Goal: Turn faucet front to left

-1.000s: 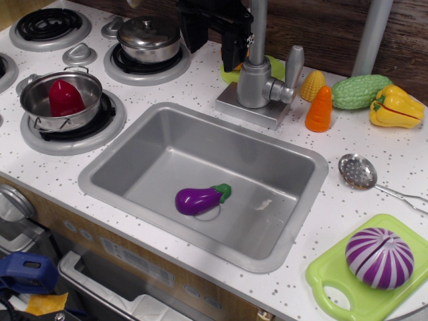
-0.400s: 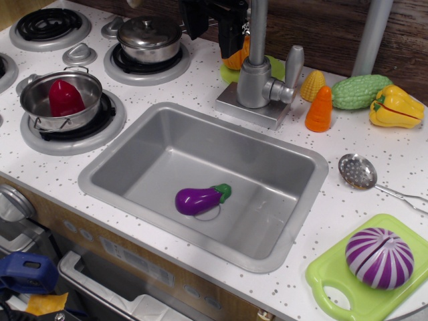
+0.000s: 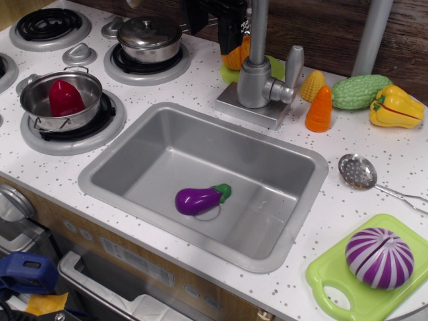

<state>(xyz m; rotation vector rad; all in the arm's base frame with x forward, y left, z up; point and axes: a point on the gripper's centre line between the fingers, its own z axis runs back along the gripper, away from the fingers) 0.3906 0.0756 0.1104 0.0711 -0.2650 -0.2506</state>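
Rising further toward the top edge since a second ago, the black gripper point(image 3: 224, 23) now uncovers more of the orange item point(image 3: 236, 57) behind the faucet. Nearest the camera, a purple striped onion point(image 3: 379, 257) sits on a green cutting board point(image 3: 334, 281) at the right corner of the speckled white surface point(image 3: 200, 87). A purple eggplant point(image 3: 200, 198) lies in the grey sink point(image 3: 100, 177). At left, a steel pot point(image 3: 37, 107) holding a red piece point(image 3: 65, 97) rests on a burner. A slotted spoon point(image 3: 358, 170) lies right of the sink. Beyond the sink's far rim stands the faucet point(image 3: 257, 80), its pipe running straight up out of view. Right of it are an orange carrot point(image 3: 319, 109), corn point(image 3: 312, 85), a green gourd point(image 3: 360, 91) and a yellow pepper point(image 3: 396, 107). Whether the jaws are spread or pressed together cannot be told; they are cut off at the top, just left of the pipe.
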